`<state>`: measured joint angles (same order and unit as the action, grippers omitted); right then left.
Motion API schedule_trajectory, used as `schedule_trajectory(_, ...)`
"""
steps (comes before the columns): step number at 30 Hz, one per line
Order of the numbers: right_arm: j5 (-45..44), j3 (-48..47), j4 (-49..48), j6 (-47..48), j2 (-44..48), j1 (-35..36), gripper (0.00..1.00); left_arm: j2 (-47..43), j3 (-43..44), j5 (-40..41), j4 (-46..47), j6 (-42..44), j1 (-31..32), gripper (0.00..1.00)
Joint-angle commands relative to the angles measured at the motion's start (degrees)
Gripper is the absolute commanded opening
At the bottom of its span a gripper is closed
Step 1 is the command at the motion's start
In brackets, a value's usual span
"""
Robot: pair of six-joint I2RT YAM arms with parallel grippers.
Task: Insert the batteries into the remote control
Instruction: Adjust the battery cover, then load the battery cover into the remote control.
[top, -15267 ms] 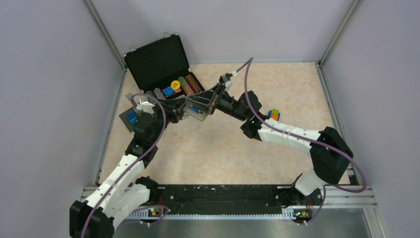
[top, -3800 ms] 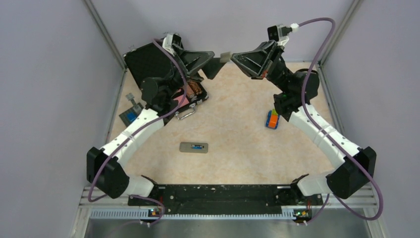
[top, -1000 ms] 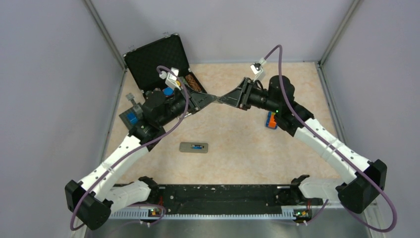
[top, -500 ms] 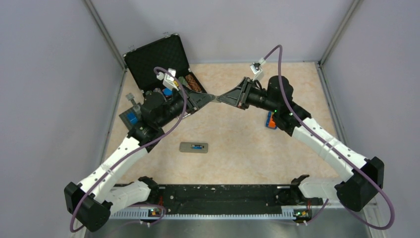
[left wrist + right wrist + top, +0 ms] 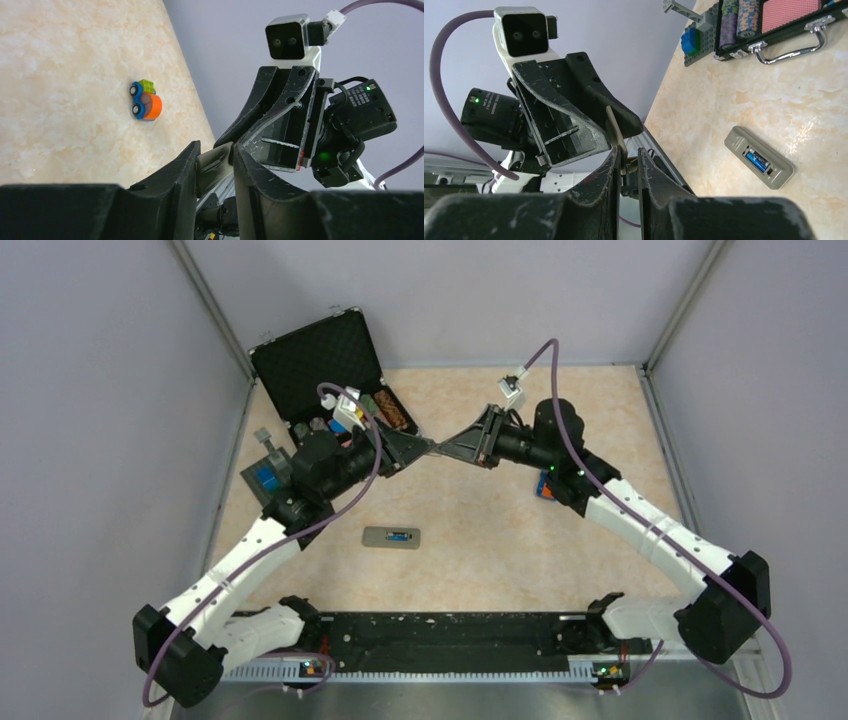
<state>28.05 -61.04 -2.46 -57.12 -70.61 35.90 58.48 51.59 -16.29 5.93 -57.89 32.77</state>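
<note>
My right tool [image 5: 627, 152] narrow, pinching thin grey plate [image 5: 616, 132] mid-air, centre of top view. My left tool [image 5: 215, 150] tip-to-tip, jaws flanking same plate; cannot tell if gripping. Remote control [image 5: 391, 537] on worktop, below-left of tools, well apart, back up, blue battery [image 5: 756, 160] inside.

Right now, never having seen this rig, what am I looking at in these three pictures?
Two white robot arms, left and right, stand at the near edge of the beige table. One picture looks down from above; the others come from a camera on each wrist. On it lie a grey rectangular remote control, back up, a blue battery in its open compartment, an orange-green-blue toy car, an open black case and a grey square plate. Mid-air, a small flat grey piece sits between both arms' jaws; which grips it I cannot tell.
</note>
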Motion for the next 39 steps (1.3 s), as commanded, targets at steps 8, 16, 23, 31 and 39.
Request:
schedule_trajectory(8, 2.1, 4.2, -7.3, -3.2, -2.1, 0.8, 0.00, -2.6, -4.5, 2.1, 0.4, 2.2, -0.3, 0.57)
schedule_trajectory(16, 1.9, 6.3, -8.1, -4.3, -2.9, 0.8, 0.00, -3.6, -5.5, 6.1, -4.9, 4.8, -0.8, 0.79)
schedule_trajectory(23, 0.5, 9.7, -4.7, -1.6, -3.4, 0.8, 0.00, -6.6, -7.9, 19.5, -21.1, 4.5, -4.9, 0.85)
schedule_trajectory(31, 0.5, 12.7, -7.4, 3.5, -12.2, 4.7, 0.00, -10.5, -17.7, 14.4, -27.5, 5.4, -14.6, 0.85)
schedule_trajectory(39, 1.4, 10.7, -11.8, 4.7, -24.4, 10.6, 0.00, -9.8, -22.3, 13.3, -33.2, 6.7, -15.0, 0.71)
